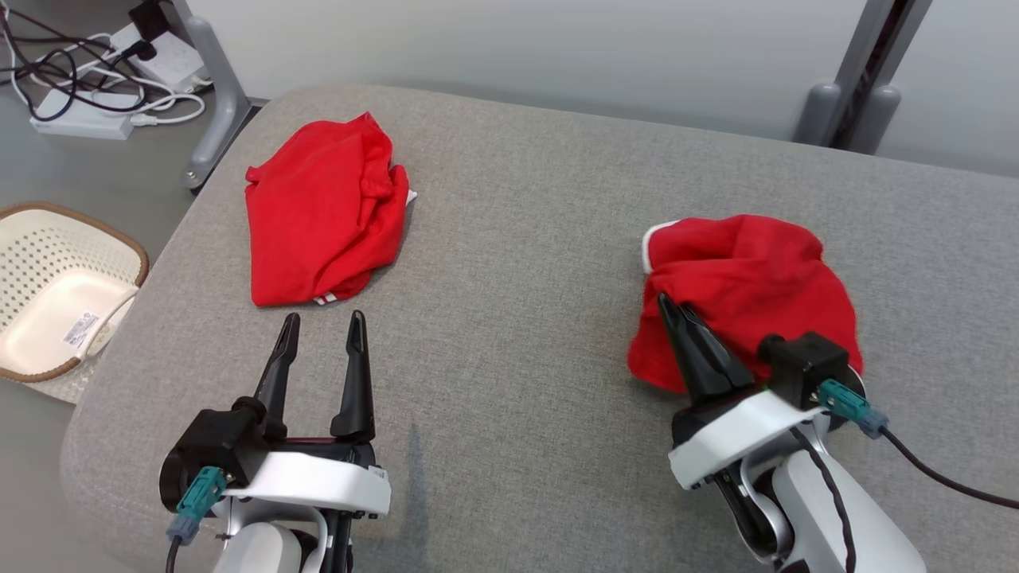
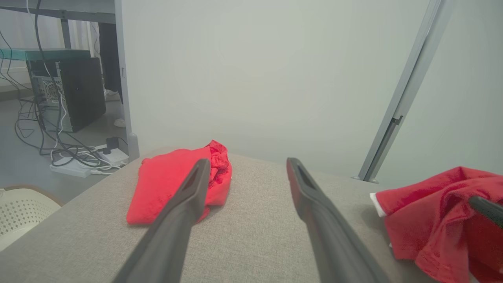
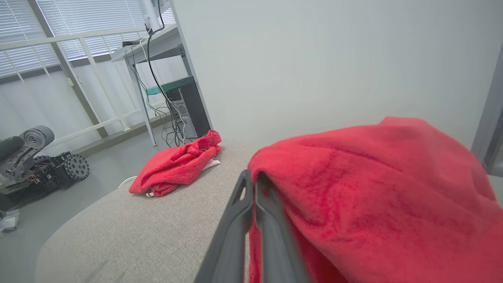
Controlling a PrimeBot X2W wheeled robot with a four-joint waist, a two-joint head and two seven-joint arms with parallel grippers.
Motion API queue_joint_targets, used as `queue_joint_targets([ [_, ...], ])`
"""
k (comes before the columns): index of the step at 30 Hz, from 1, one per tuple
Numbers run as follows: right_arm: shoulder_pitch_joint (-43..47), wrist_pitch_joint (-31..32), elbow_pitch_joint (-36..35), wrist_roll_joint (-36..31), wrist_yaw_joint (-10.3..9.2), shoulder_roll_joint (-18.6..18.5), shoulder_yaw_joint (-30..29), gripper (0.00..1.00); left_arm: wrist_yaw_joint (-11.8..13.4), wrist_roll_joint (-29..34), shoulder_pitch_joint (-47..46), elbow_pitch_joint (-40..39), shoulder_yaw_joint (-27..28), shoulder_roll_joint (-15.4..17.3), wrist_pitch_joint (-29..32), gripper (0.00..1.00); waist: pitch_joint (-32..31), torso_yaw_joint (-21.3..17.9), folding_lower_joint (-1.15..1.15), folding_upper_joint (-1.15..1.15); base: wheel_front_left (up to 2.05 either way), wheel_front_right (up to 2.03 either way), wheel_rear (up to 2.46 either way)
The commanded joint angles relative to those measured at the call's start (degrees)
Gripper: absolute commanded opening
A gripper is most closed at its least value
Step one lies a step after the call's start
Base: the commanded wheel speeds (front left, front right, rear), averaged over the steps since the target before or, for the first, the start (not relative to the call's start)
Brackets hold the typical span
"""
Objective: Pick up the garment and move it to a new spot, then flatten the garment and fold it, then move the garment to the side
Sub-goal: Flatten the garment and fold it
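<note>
Right now the right gripper [image 1: 664,305] reaches forward and to the left from its pale forearm, its two dark fingers pressed together on the near left edge of the right garment [image 1: 756,278], a red heap on the grey cushion [image 1: 517,278]; red cloth shows in the slit between them. The left gripper [image 1: 324,318] hovers level over the cushion, fingers spread and empty, pointing at the left garment [image 1: 326,215]. On the floor, a white basket [image 1: 48,239] bears a label [image 1: 81,329] too small to read.
</note>
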Motion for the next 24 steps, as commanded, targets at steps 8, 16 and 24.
queue_joint_targets([
  [8,-8.76,-0.08,-4.67,0.26,0.0,-0.32,3.38,0.0,0.2,-0.13,1.05,0.2,0.7,0.21,-0.06,1.0,-1.75,-1.57,0.0,0.0,0.0,0.0,0.0],
  [16,-21.49,1.1,-7.26,4.79,0.0,-7.43,11.93,0.0,0.43,-0.63,2.46,0.03,1.34,0.19,-0.06,1.0,-3.18,-3.89,0.0,0.0,0.0,0.0,0.0],
  [24,-21.69,6.79,-9.84,13.48,-0.01,-26.33,25.52,0.0,0.56,-0.98,1.86,-0.58,1.11,0.2,-0.06,1.0,-2.75,-6.32,0.0,0.0,0.0,0.0,0.0],
])
